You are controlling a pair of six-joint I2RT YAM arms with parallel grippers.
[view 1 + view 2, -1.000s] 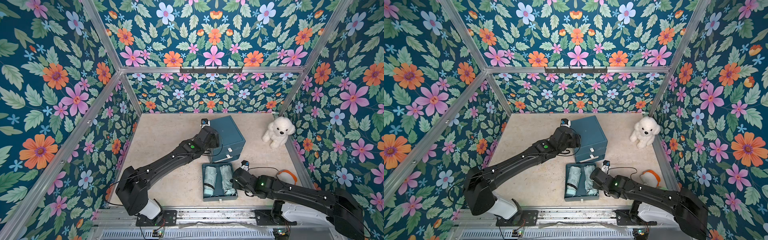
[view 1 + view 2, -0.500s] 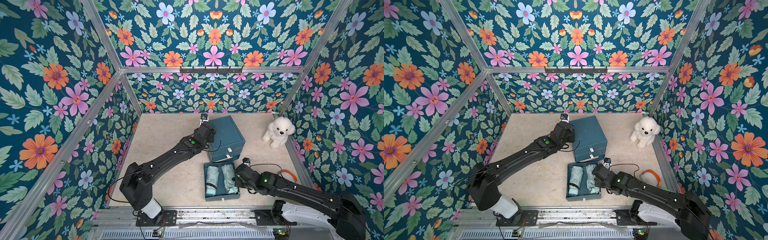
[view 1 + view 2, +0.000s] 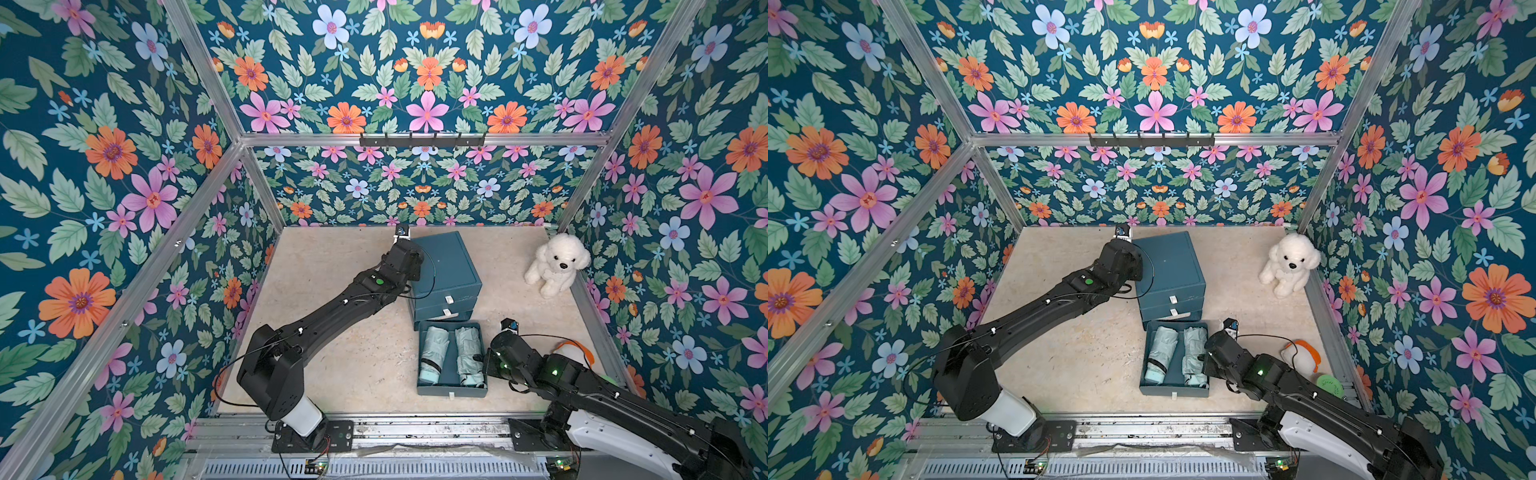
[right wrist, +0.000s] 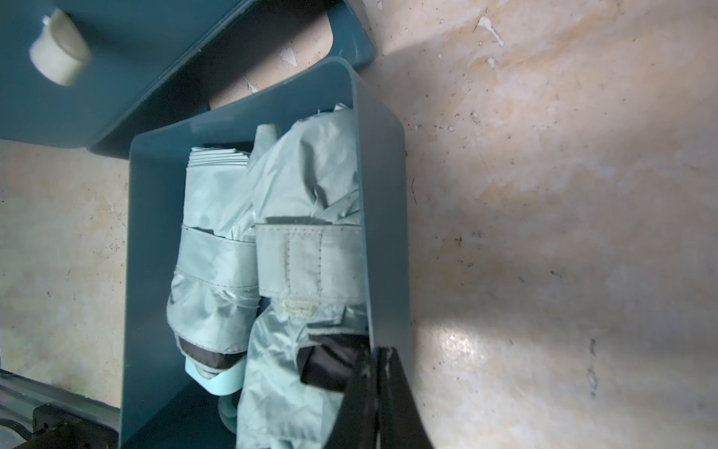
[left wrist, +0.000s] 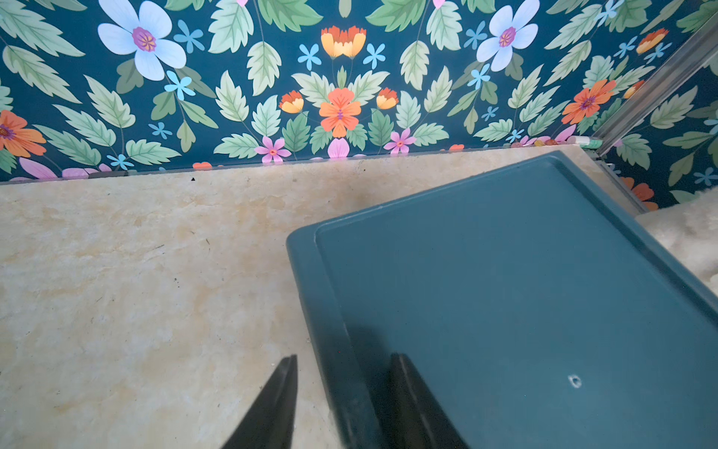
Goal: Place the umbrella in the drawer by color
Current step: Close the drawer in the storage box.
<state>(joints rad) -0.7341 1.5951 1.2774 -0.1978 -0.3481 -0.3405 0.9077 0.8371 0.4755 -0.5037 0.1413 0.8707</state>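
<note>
The teal drawer cabinet (image 3: 444, 266) (image 3: 1169, 266) stands mid-floor with its lowest drawer (image 3: 436, 391) (image 3: 1158, 390) pulled fully out in front of it. Two folded mint-green umbrellas (image 3: 432, 353) (image 3: 467, 353) lie side by side in that drawer, also in the right wrist view (image 4: 209, 233) (image 4: 307, 186). My left gripper (image 5: 344, 357) straddles the cabinet's (image 5: 505, 291) left top rim, one finger outside and one on the top, part open. My right gripper (image 4: 379, 352) (image 3: 483, 358) is closed on the drawer's right wall (image 4: 384, 194).
A white plush dog (image 3: 557, 264) sits in the far right corner. An orange-and-white item (image 3: 575, 349) and a green disc (image 3: 1329, 386) lie by the right wall behind my right arm. A hook rail (image 3: 422, 139) hangs on the back wall. Flowered walls enclose three sides.
My left gripper has shifted back along the cabinet's left edge and its jaws have narrowed around the rim. My right gripper slid a little to the right with the drawer, staying shut.
</note>
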